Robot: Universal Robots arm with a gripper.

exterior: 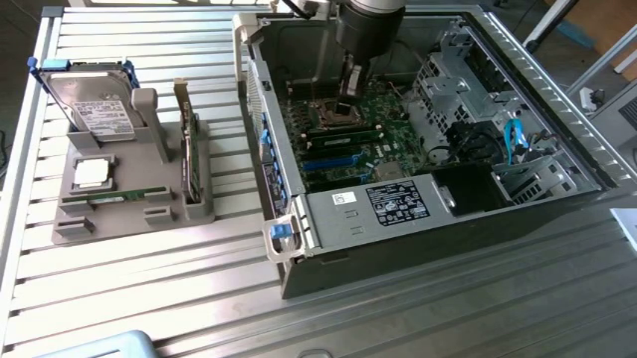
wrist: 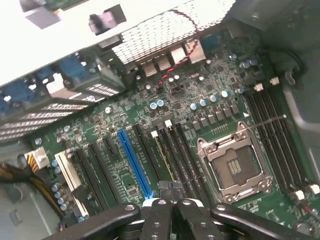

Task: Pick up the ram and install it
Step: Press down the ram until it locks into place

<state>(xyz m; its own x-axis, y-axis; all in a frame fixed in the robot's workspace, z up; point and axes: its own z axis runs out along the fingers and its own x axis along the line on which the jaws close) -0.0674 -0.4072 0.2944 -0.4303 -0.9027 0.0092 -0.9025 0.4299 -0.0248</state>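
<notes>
My gripper (exterior: 344, 112) hangs inside the open computer case (exterior: 557, 97), just over the motherboard (exterior: 339, 160) near the empty CPU socket (wrist: 232, 167). Its fingers (wrist: 160, 215) are pressed together, and I see nothing held between them. In the wrist view the gripper (wrist: 171, 189) points at the end of the long memory slots (wrist: 175, 150) beside the blue slot (wrist: 132, 162). One green ram (exterior: 344, 138) sits in a slot just in front of the gripper. A second ram (exterior: 121, 196) stands on its long edge in the grey holder (exterior: 169, 212) on the exterior view's left.
The grey holder also carries a silver hard drive (exterior: 95, 108), a CPU chip (exterior: 92, 173) and an upright expansion card (exterior: 185, 142). Drive cages (exterior: 463, 82), cables (exterior: 512, 138) and the power supply (exterior: 393, 203) crowd the case. The slatted metal table (exterior: 149, 298) surrounds everything.
</notes>
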